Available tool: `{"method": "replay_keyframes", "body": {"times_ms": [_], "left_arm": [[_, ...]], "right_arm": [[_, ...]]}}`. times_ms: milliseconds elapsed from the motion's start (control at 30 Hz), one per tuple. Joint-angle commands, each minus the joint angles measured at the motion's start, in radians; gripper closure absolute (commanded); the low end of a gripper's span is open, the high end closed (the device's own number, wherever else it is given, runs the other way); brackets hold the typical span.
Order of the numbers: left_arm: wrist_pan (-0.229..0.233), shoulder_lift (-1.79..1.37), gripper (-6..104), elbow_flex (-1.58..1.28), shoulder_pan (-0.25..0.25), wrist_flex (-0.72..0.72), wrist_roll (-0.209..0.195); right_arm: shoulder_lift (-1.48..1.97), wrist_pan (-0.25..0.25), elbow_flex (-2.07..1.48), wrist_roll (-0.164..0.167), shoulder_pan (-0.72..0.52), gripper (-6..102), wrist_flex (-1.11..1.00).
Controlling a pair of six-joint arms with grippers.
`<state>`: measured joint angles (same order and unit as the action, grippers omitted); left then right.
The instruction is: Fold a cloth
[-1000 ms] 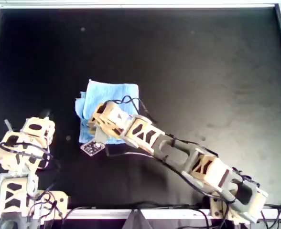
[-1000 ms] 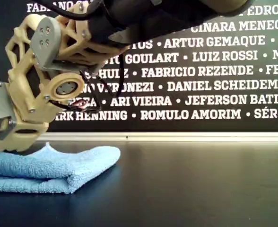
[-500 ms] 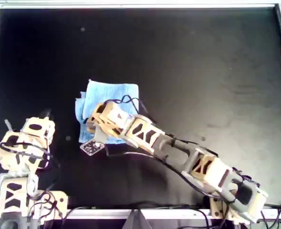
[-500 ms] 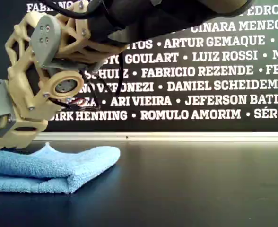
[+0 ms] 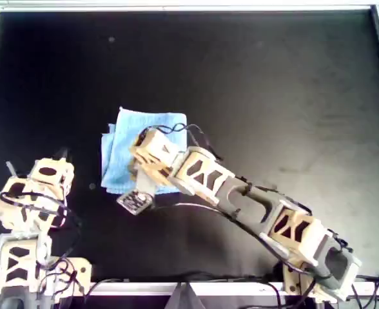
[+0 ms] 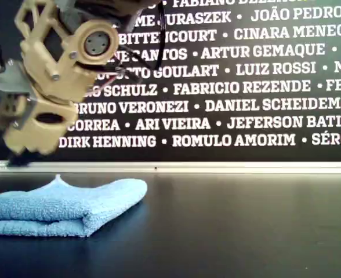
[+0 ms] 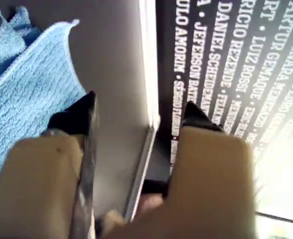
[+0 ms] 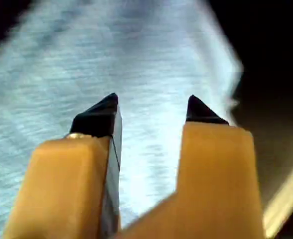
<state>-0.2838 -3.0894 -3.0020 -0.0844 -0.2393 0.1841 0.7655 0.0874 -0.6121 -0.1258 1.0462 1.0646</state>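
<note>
And up I come! My right gripper (image 8: 151, 107) was pressed down on the cloth (image 5: 122, 161) half a second ago; now the exterior view shows it lifted clear, with open space between my fingertips and the fabric. From overhead my right arm (image 5: 241, 196) has also drifted a little toward that view's right, so more of the blue shows on the cloth's left side than before.

My right jaws stand moderately apart with nothing between them. The right wrist view looks down past both dark fingertips (image 8: 101, 112) onto blurred light blue weave.

The cloth itself hasn't budged. It lies folded on the black table (image 5: 273, 84), left of centre in the overhead view. In the exterior view it sits low at the left (image 6: 72, 202), a flat layered stack with its rounded fold toward that view's right and one small peak poking up on top, just as it was a second ago.

My left arm (image 5: 31, 199) stays tucked in at the overhead view's lower left, well apart from the cloth. My left gripper (image 7: 139, 112) is spread wide and empty, with the cloth (image 7: 27, 89) off to one side of it and the lettered banner (image 6: 246, 87) beyond.
</note>
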Motion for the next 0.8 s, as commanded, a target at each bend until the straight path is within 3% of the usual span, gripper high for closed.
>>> {"method": "replay_keyframes", "body": {"times_ms": [0, 67, 133, 200, 367, 467, 600, 733, 767], "left_arm": [[-0.003, -0.017, 37, 0.025, -0.008, 0.005, 0.008], [-0.008, -0.017, 37, 0.025, -0.008, 0.005, 0.008], [-0.008, -0.017, 37, 0.032, -0.008, 0.005, 0.002], [-0.008, -0.017, 37, 0.038, -0.008, 0.005, -0.006], [0.005, -0.017, 37, 0.038, -0.008, 0.005, -0.008], [0.006, -0.017, 37, 0.037, -0.009, 0.005, -0.008], [0.006, -0.017, 37, 0.026, -0.008, 0.005, -0.009], [0.006, -0.017, 37, 0.021, -0.006, 0.003, -0.011], [-0.005, -0.017, 37, 0.02, -0.006, 0.003, -0.011]], "right_arm": [[0.192, -0.009, 0.021, 0.005, -0.069, 42, 0.109], [0.239, -0.021, 0.025, 0.003, -0.141, 42, 0.129], [0.316, -0.087, 0.023, 0.002, -0.23, 42, 0.127], [0.396, -0.207, 0.018, -0.014, -0.31, 42, 0.129], [0.568, -0.565, -0.107, -0.025, -0.405, 48, 0.144], [0.773, -0.693, -0.327, -0.084, -0.407, 58, 0.127], [1.121, -0.756, -0.716, -0.176, -0.413, 71, 0.12], [1.503, -0.758, -1.077, -0.183, -0.526, 78, 0.015], [1.588, -0.758, -1.149, -0.169, -0.56, 80, -0.029]]}}
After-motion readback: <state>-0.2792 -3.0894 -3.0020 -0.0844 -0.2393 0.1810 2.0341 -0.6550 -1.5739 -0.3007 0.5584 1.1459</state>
